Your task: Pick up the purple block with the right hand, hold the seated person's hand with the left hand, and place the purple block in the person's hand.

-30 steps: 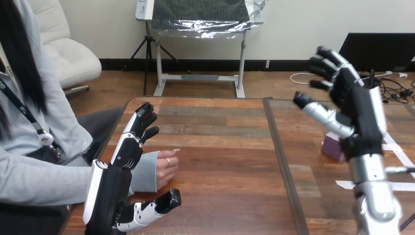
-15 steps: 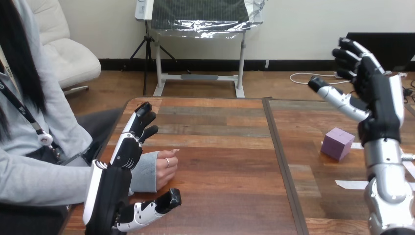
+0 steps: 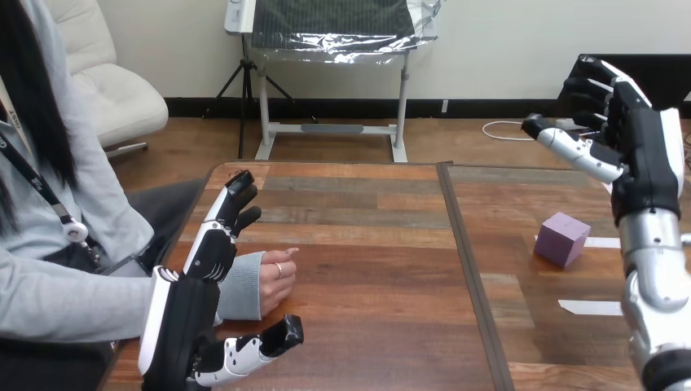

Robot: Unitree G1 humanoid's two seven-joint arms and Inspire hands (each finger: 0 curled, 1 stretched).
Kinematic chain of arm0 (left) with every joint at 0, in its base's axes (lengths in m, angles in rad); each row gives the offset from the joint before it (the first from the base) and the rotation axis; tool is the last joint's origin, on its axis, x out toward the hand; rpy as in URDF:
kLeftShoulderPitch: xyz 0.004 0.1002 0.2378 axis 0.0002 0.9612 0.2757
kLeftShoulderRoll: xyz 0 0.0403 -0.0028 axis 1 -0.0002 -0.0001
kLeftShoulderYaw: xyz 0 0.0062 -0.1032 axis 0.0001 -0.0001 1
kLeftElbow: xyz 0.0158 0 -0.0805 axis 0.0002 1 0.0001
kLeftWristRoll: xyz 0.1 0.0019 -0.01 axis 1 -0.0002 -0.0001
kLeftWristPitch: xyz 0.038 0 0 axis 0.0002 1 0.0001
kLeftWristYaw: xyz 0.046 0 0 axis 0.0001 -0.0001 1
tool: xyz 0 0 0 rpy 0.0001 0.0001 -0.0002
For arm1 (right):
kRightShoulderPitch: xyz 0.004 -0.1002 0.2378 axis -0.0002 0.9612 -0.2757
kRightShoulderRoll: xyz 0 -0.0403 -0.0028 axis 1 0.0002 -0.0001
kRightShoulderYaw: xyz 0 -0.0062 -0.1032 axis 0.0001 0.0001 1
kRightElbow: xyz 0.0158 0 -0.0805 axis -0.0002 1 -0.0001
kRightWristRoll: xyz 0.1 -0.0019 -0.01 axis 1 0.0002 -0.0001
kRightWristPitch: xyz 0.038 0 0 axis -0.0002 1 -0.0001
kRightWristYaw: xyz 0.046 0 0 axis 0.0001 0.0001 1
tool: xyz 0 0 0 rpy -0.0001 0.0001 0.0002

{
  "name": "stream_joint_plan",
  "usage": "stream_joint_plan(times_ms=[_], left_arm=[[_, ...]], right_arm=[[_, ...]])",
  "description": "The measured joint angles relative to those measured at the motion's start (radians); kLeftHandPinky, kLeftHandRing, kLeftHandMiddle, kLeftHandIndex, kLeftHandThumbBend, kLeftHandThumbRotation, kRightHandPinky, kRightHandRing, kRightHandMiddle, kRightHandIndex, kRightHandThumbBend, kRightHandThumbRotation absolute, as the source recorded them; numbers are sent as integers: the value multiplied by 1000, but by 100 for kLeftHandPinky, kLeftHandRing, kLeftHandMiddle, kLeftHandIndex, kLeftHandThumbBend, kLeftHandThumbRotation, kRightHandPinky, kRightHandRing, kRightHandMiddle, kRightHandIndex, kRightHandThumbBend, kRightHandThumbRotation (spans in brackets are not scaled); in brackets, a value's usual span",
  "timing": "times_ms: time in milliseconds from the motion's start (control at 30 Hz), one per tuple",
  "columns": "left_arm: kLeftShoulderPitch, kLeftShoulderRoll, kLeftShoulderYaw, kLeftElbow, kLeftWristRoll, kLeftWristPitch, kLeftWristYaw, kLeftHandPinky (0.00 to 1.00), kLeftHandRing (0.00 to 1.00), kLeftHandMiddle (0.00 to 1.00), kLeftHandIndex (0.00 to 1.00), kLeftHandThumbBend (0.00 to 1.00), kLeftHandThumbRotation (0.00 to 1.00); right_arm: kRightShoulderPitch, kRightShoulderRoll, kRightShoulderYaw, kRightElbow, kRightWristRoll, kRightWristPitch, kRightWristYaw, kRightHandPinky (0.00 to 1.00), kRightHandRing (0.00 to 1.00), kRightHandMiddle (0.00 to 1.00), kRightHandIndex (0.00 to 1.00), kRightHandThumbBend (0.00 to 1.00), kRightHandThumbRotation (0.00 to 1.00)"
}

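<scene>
Purple block [image 3: 562, 239]: rested flat on the right half of the desk [image 3: 367, 277], one corner turned toward the camera; nothing gripped or touched it.
Tape: a white tape strip [image 3: 604, 242] lay just beside the block at its right, and a second strip [image 3: 590, 307] lay nearer the desk's front, apart from the block.
Right hand [image 3: 642, 159]: was raised in the air above and beyond the block, well apart from it, palm facing the view's left; its fingers [image 3: 595, 81] were spread and nearly straight, the thumb [image 3: 566, 140] stuck out leftward, and it held nothing.
Right arm: the silver forearm [image 3: 656, 269] rose along the view's right edge, to the right of the block.
Seam: a dark seam [image 3: 466, 269] ran front to back and split the desk; the block lay to its right, the person's hand to its left.
Person's hand [image 3: 274, 281]: lay loosely curled on the desk's left half, a grey sleeve [image 3: 240, 285] at its wrist, and it was empty.
Left hand [image 3: 183, 326]: showed by the person's wrist in the view, its fingers straight and its thumb [image 3: 248, 349] stuck out, apart from the person's hand. Nothing was curled round the wrist, and whether the fingers touched the sleeve I cannot tell.
</scene>
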Motion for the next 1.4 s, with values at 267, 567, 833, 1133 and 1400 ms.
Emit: stream_joint_plan(times_ms=[267, 567, 833, 1133, 1400], left_arm=[[0, -4, 0, 0, 0, -1, 0, 87, 93, 95, 92, 100, 61], [0, -4, -2, 1, -1, -10, -1, 87, 93, 95, 93, 100, 58], [0, -4, -3, 5, -1, -23, -4, 87, 94, 95, 92, 100, 56], [0, -5, 9, 13, 18, -37, -3, 86, 93, 95, 93, 100, 59], [0, -6, 13, 14, 35, -41, 2, 85, 93, 95, 93, 100, 58]], right_arm=[[-56, -50, 43, 56, -79, 81, -26, 75, 81, 81, 86, 98, 36], [-115, -99, 107, 118, -175, 173, -55, 45, 53, 81, 86, 100, 39], [-157, -123, 144, 162, -213, 258, -55, 25, 31, 80, 87, 100, 41], [-189, -142, 191, 198, -260, 347, -39, 40, 53, 82, 89, 100, 44], [-202, -150, 231, 219, -301, 423, 12, 57, 70, 83, 91, 100, 46]])
